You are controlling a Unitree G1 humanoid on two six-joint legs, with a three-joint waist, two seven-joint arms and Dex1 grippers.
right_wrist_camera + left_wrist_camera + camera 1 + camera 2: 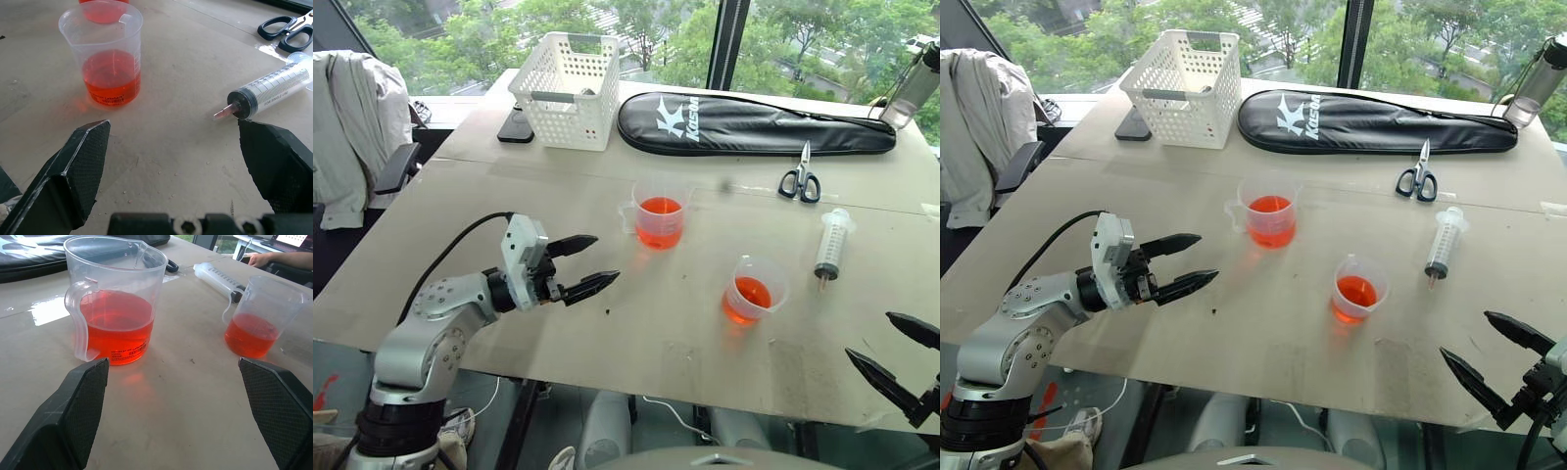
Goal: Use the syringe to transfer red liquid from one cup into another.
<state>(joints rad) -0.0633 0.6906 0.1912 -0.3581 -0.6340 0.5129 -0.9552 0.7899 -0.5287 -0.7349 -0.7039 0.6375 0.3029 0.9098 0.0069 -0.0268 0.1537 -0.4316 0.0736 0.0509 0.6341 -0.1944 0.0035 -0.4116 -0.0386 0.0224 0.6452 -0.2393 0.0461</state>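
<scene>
Table [607, 333] work comes first, and my job now is to pick up the syringe [832, 244], which nobody has touched yet. Both my pincers are spread wide and hold nothing. My left pincer [579, 265] hangs over the table near the tall cup with the handle [658, 217]. My right pincer [897, 355] waits at the near edge, and the syringe lies at about 11 o'clock from it, a little way off.

I think the right pincer should do the picking, since it is closer. I should come down over the fat middle of the tube, not the thin tip, and squeeze softly so the round tube does not roll or squirt away. I must keep off the small cup [752, 291], which sits at about 8 o'clock from the syringe. A bump could spill it.

Now the things, big to small. The tall cup is see-through and about half full of red liquid [660, 221]. The small cup has a handle, a wide rim, and some red liquid low inside. The syringe is a clear tube with little marks printed on it. It lies flat with its narrow tip [223, 112] pointing toward me, and the tip looks a bit pink.
</scene>
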